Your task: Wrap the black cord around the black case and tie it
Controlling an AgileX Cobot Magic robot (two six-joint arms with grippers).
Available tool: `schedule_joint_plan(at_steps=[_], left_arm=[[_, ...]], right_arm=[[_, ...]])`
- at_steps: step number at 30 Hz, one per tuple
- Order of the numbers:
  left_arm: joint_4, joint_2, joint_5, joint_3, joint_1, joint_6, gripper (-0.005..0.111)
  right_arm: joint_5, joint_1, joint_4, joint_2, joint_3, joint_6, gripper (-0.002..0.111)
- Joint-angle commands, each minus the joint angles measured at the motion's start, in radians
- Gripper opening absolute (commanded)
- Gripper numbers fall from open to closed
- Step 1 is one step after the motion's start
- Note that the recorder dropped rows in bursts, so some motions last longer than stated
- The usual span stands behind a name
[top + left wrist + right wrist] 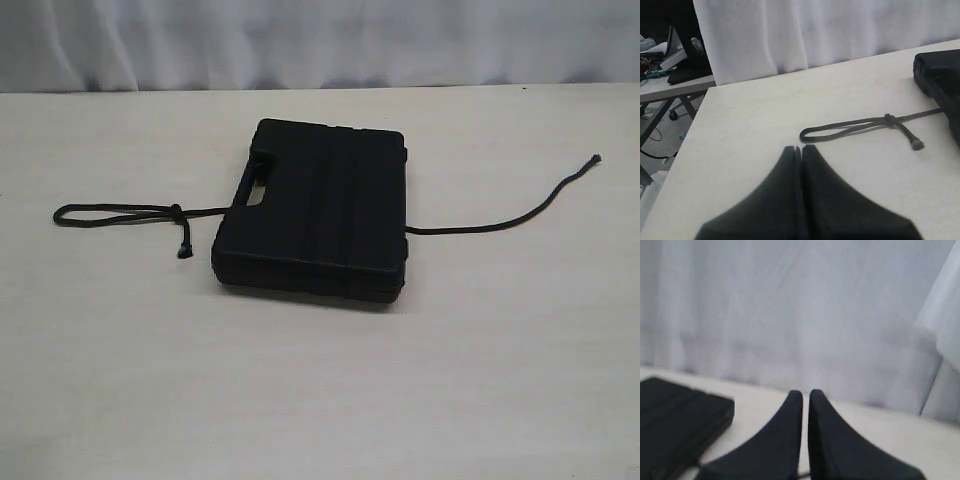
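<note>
The black case [320,210] lies flat in the middle of the table, lid up, with its handle cutout facing left. The black cord [500,222] passes under it. On the right it curves away to a frayed tip. On the left it forms a long loop [110,212] closed by a small knot [176,210], with a short tail hanging off. Neither gripper shows in the exterior view. My left gripper [801,148] is shut and empty, just short of the loop [850,125], with the case [940,75] beyond. My right gripper [806,393] is shut and empty beside the case [675,415].
The pale wooden table [300,400] ends at a white curtain [320,40] along the far side. In the left wrist view the table's edge [695,115] drops off to a cluttered side bench [665,75] and floor.
</note>
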Motion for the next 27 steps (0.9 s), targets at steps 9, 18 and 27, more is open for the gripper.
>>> schedule_joint_plan(at_steps=[9,18,27], left_arm=[[-0.002,-0.003,-0.005,0.003,0.002,0.000,0.000],[-0.002,-0.003,-0.005,0.003,0.002,0.000,0.000],[-0.002,-0.003,-0.005,0.003,0.002,0.000,0.000]], right_arm=[[-0.527,-0.002,-0.035,-0.004,-0.023,0.485,0.004],[0.037,-0.002,-0.399,0.264,-0.496,0.778,0.055],[0.511,-0.002,-0.209,0.731,-0.866,0.482,0.065]])
